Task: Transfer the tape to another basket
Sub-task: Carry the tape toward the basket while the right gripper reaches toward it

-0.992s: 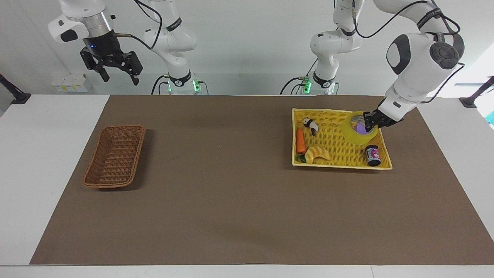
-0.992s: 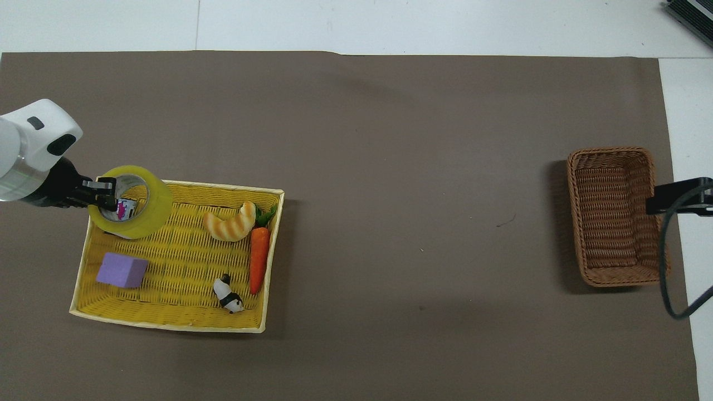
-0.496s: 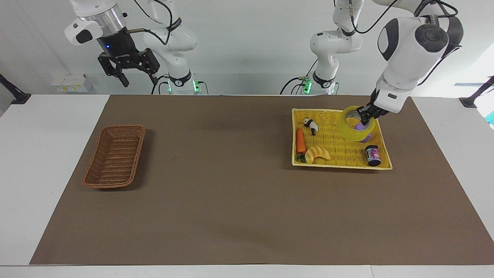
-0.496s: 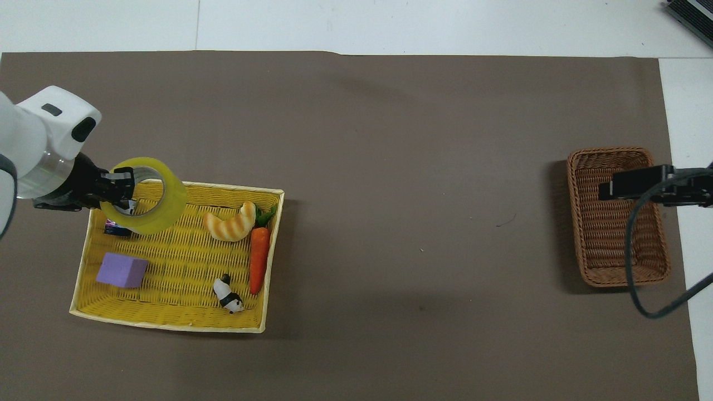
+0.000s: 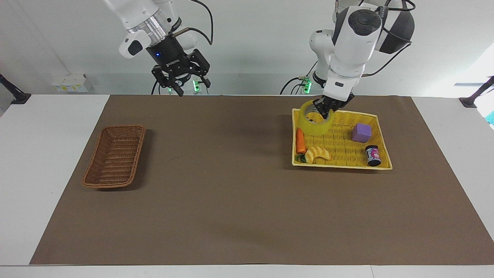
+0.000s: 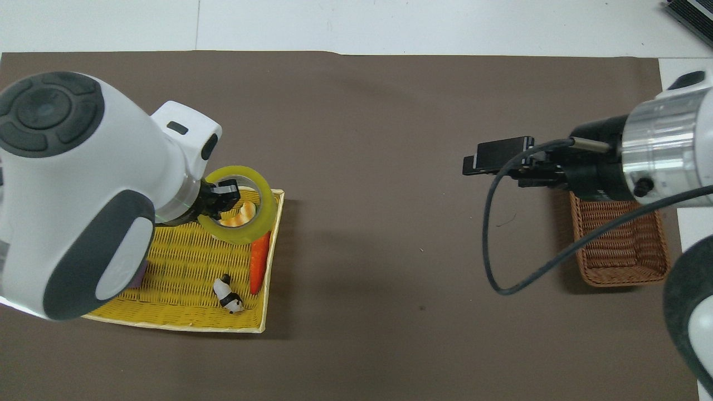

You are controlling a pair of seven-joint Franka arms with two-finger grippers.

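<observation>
My left gripper is shut on the rim of the yellow tape roll, one finger inside its core. It holds the roll tilted in the air over the yellow tray's corner nearest the table's middle. In the overhead view the tape hangs over the croissant and the left gripper grips its rim. The brown wicker basket lies empty at the right arm's end of the mat; the right arm partly covers it in the overhead view. My right gripper is open and empty, high over the bare mat between the basket and the tray.
The yellow tray holds a carrot, a croissant, a purple block and a small dark jar. A toy panda shows in the overhead view. Brown mat lies between tray and wicker basket.
My left gripper has lifted the tape and carried it across the tray toward the table's middle. My right arm has swung from its end of the table toward the middle, still open.
</observation>
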